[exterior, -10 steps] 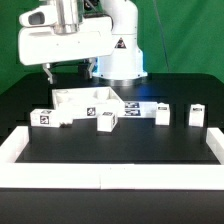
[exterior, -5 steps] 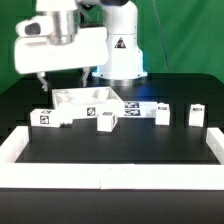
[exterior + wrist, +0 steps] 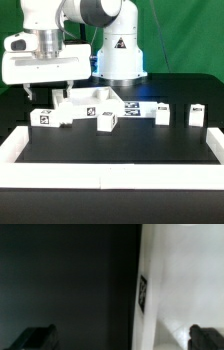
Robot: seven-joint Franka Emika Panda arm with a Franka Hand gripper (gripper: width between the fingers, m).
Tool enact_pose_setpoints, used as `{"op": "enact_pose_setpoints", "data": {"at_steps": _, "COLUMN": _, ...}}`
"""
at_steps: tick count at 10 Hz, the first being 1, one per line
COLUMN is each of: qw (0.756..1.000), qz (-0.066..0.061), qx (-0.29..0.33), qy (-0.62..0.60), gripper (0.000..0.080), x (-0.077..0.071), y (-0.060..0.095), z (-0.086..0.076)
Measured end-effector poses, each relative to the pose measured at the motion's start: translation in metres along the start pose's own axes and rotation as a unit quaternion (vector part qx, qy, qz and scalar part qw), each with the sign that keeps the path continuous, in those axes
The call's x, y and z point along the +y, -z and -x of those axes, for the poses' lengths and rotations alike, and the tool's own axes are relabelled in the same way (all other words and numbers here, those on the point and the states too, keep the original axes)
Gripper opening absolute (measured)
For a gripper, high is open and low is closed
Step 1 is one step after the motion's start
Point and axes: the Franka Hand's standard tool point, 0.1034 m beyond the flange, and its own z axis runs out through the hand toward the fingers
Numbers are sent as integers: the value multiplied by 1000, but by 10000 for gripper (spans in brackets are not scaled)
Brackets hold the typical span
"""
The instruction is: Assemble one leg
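Note:
Four alike white legs lie in a row on the black table: one at the exterior view's left (image 3: 44, 118), one in the middle (image 3: 107, 121) and two at the right (image 3: 162, 113) (image 3: 196, 114). My gripper (image 3: 45, 94) hangs open and empty just above and behind the left leg, at the left end of the large white tray-like panel (image 3: 92, 99). In the wrist view the fingers (image 3: 38, 339) stand wide apart around the gripper's middle (image 3: 123, 340). A white surface with a tag (image 3: 143, 294) lies between them, beside bare dark table. No leg is recognisable there.
A white raised frame (image 3: 110, 176) borders the table's front and sides. The marker board (image 3: 134, 105) lies behind the legs, right of the panel. The robot's base (image 3: 120, 60) stands at the back.
My gripper has moved toward the exterior view's left and come lower, from above the panel to its left end over the left leg. It has stayed open. The parts have not moved.

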Motion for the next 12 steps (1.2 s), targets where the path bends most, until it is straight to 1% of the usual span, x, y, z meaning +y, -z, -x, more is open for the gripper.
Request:
{"op": "enact_pose_setpoints", "data": {"at_steps": 1, "qw": 1000, "qz": 0, "qx": 0, "qy": 1, "gripper": 649, "x": -1, "y": -1, "z": 0}}
{"op": "enact_pose_setpoints", "data": {"at_steps": 3, "qw": 1000, "qz": -1, "qx": -12, "qy": 3, "gripper": 649, "x": -4, "y": -12, "z": 5}}
{"op": "enact_pose_setpoints", "data": {"at_steps": 5, "qw": 1000, "qz": 7, "qx": -16, "qy": 6, "gripper": 649, "x": -3, "y": -20, "z": 9}}
{"op": "enact_pose_setpoints", "data": {"at_steps": 7, "qw": 1000, "qz": 8, "qx": -16, "qy": 6, "gripper": 649, "x": -3, "y": -20, "z": 9}}
{"op": "enact_pose_setpoints", "data": {"at_steps": 8, "qw": 1000, "qz": 8, "qx": -16, "qy": 6, "gripper": 536, "x": -3, "y": -21, "z": 9}}
{"op": "enact_pose_setpoints", "data": {"at_steps": 9, "qw": 1000, "qz": 8, "qx": -16, "qy": 6, "gripper": 536, "x": -3, "y": -21, "z": 9}}
{"op": "enact_pose_setpoints", "data": {"at_steps": 10, "qw": 1000, "qz": 8, "qx": -16, "qy": 6, "gripper": 353, "x": -3, "y": -21, "z": 9}}
{"op": "enact_pose_setpoints", "data": {"at_steps": 11, "qw": 1000, "qz": 8, "qx": -16, "qy": 6, "gripper": 219, "x": -3, "y": -21, "z": 9}}
{"op": "enact_pose_setpoints", "data": {"at_steps": 12, "qw": 1000, "qz": 8, "qx": -16, "qy": 6, "gripper": 219, "x": -3, "y": -21, "z": 9}}
